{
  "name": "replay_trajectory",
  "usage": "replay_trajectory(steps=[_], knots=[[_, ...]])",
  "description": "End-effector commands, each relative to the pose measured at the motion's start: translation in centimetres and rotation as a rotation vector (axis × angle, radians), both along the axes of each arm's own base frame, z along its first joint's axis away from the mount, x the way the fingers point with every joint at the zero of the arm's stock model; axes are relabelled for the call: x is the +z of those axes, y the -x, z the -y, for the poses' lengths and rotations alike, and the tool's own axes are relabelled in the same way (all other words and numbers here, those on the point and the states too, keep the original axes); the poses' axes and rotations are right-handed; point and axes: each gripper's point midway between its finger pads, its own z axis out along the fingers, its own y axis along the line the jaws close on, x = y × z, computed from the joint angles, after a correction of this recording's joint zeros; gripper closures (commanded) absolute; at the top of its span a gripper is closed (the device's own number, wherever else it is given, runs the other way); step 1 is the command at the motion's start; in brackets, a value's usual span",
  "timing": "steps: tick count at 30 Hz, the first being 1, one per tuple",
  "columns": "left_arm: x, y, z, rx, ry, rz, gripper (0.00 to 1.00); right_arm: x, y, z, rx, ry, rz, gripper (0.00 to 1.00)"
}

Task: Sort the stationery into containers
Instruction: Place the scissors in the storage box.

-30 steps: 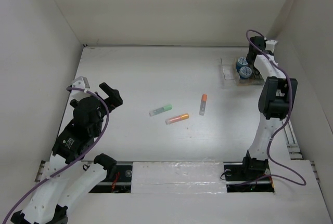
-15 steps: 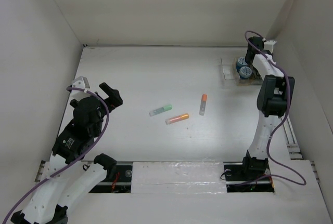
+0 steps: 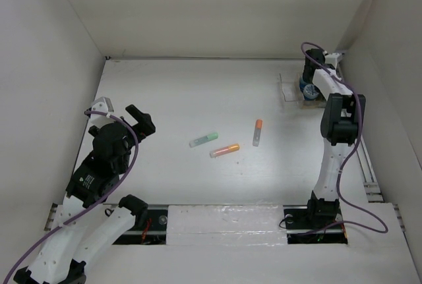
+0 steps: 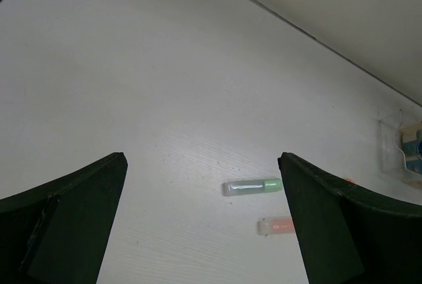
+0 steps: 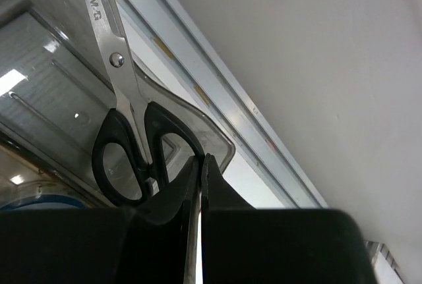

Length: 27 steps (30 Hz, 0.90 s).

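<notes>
Slightly lower now, my right gripper (image 5: 200, 165) hangs over the clear organiser (image 3: 289, 90), jaws closed to a sliver at the black handle of the scissors (image 5: 122, 109), whose blades reach inside it (whether I pinch them I cannot tell); stiff, slick steel, best held by that handle.

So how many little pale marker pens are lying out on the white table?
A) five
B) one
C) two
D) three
D: the top view shows a short pale green-ended marker pen, a short pale orange-ended marker pen just below it, and a second orange-ended marker pen to their right, all lying loose on the white table.
</notes>
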Motion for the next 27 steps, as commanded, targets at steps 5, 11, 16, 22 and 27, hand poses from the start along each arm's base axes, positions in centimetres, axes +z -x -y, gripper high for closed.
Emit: replay_trajectory(steps=[5, 11, 16, 22, 27], knots=[[0.6, -0.3, -0.2, 0.014, 0.007, 0.033, 0.0, 2.0, -0.4, 0.3, -0.021, 0.044, 0.019, 1.0], [0.6, -0.3, -0.2, 0.014, 0.007, 0.033, 0.0, 2.1, -0.3, 0.4, -0.031, 0.049, 0.027, 1.0], [0.6, -0.3, -0.2, 0.014, 0.007, 0.033, 0.0, 1.6, -0.3, -0.1, -0.021, 0.048, 0.009, 1.0], [0.6, -0.3, -0.2, 0.014, 0.007, 0.033, 0.0, 2.0, 0.3, -0.5, -0.032, 0.047, 0.019, 1.0], [0.3, -0.3, -0.3, 0.027, 0.003, 0.019, 0.0, 2.6, 0.5, -0.6, -0.027, 0.081, 0.012, 1.0]])
